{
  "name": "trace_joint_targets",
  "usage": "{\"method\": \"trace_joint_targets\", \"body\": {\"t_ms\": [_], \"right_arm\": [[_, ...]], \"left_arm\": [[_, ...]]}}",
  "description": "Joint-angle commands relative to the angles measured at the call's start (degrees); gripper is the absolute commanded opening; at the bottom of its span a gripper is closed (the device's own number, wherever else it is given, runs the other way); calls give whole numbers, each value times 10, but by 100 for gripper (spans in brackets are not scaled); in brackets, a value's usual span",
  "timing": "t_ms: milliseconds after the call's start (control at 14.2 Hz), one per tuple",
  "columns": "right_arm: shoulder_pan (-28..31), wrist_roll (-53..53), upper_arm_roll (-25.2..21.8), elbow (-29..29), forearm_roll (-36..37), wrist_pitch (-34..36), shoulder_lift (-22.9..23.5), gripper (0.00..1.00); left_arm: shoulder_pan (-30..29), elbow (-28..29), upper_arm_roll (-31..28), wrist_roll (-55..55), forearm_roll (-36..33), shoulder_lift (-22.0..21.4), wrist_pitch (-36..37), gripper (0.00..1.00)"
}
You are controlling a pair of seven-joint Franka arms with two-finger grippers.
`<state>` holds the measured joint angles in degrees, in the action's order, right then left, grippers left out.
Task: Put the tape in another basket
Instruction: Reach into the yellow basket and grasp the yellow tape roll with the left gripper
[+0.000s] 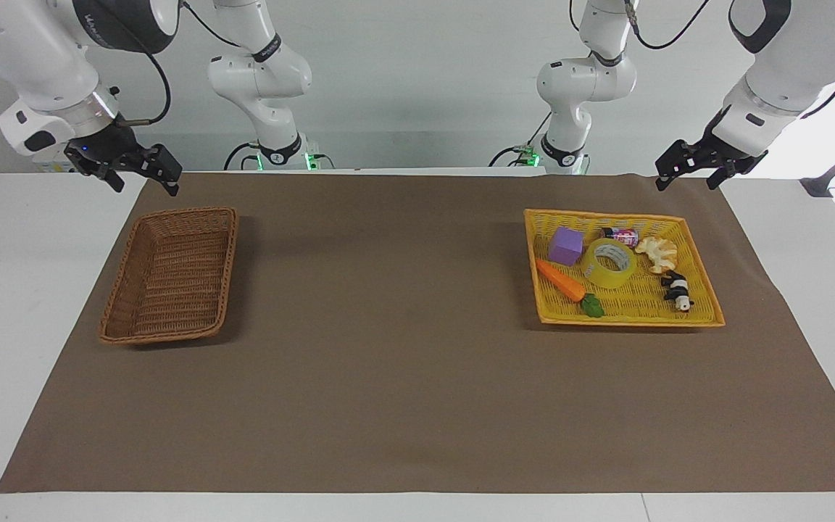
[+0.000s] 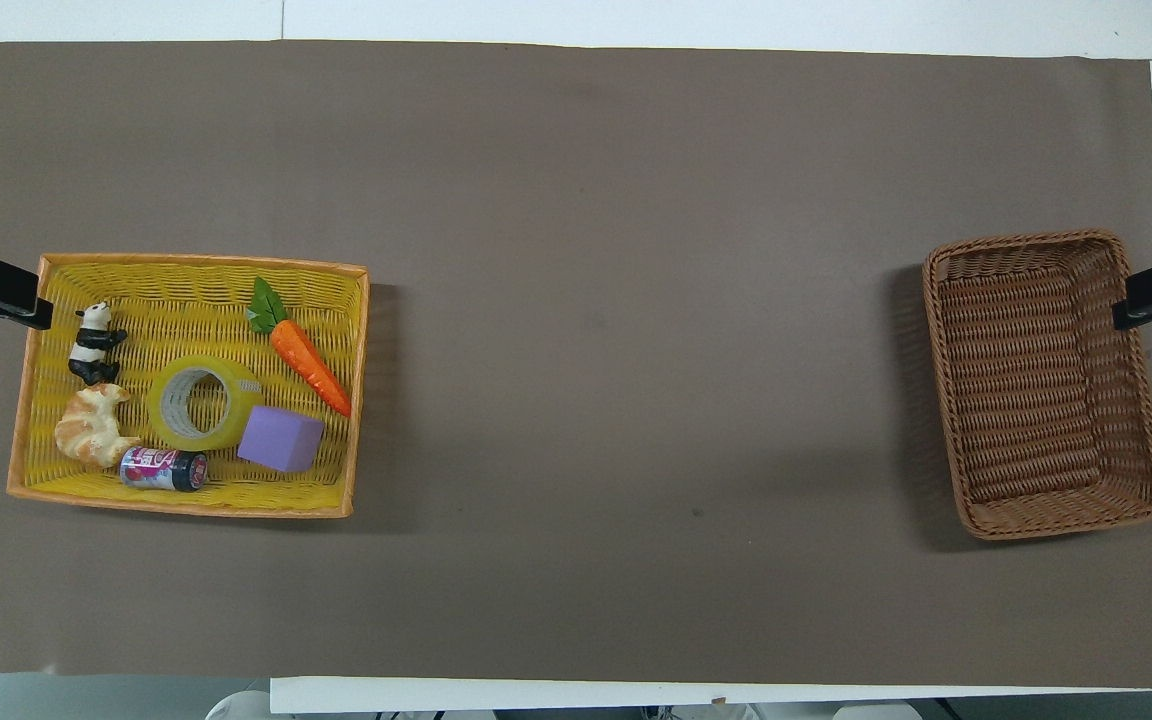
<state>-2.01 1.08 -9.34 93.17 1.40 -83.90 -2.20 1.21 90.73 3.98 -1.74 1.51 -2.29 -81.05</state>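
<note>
The tape [image 1: 609,264] lies flat, core upward, in the yellow tray basket [image 1: 700,316] at the left arm's end of the table; it touches the purple cube [image 1: 566,246] and sits just beside the croissant [image 1: 658,253], with the small can [image 1: 621,235] nearer to the robots, the carrot [image 1: 562,280] farther from them, and the panda figure [image 1: 677,289] close by. The brown basket [image 1: 171,273] stands empty at the right arm's end, well apart from the tray; nothing has been transferred, so the whole task remains: grasp, lift, carry across, release. The left gripper [image 1: 687,175] hangs above the table edge just outside the tray's corner, fingers spread and holding nothing; judged best placed to take the roll. The right gripper [image 1: 146,175] waits above the mat edge near the brown basket, fingers likewise parted and empty.
</note>
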Motion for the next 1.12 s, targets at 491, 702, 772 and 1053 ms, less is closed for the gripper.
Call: {"method": "trace_joint_targets", "body": {"t_ms": [491,702,772,1053], "right_arm": [[2,7,1,11,0,1,-11,100],[2,7,1,11,0,1,-11,100],[2,7,1,11,0,1,-11,100],[2,7,1,11,0,2,-11,100]], "left_arm": [[2,164,-1,-7,1,-69,-154,99],[2,308,-1,11,1,-96,-271,99],[2,329,-2,18,1,-92,-292,99],[-19,360,-2,45,1,-34,-369,95]]}}
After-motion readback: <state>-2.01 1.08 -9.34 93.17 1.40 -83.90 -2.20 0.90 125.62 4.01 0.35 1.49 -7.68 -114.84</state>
